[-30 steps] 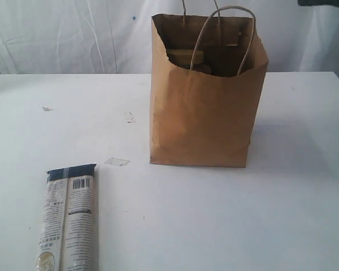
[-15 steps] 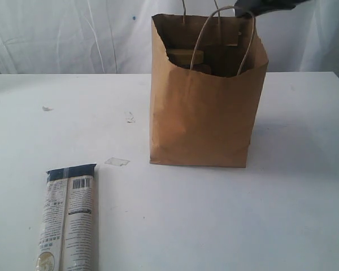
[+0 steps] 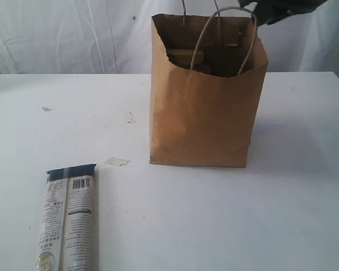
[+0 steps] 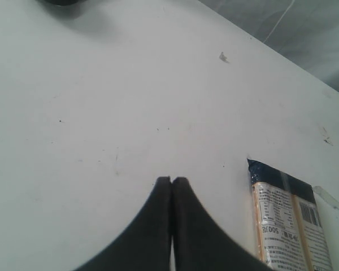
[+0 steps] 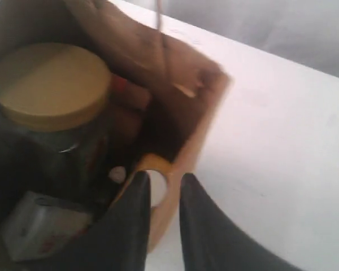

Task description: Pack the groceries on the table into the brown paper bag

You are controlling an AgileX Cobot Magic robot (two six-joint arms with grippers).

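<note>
The brown paper bag (image 3: pixel 203 113) stands upright on the table (image 3: pixel 294 197), mouth open for drops — the jar (image 5: pixel 51 84) and carton (image 5: pixel 34 231) sit inside. My right gripper (image 5: pixel 163 178) hangs above its rim, jaws slightly apart, empty. The long packet (image 3: pixel 68 220) lies outside — near my closed, empty left gripper (image 4: pixel 170 182).

1. The tall boxy kraft paper bag (image 3: pixel 200 113) is plain mid-brown outside and a darker, shadowed brown inside.
2. The wide flat desk (image 3: pixel 282 214) is plain white, with a few faint grey specks.
3. The long flat printed packet (image 3: pixel 68 223) has a dark navy band at one end. Below it are cream panels of fine black print, a black barcode and an orange-tan stripe.
4. The round clear jar (image 5: pixel 51 84) wears a flat pale-yellow lid.
5. The small boxy carton (image 5: pixel 37 228) is white with blurred reddish marks.
6. The left claw (image 4: pixel 170 183) and right claw (image 5: pixel 164 180) are matt black.
</note>
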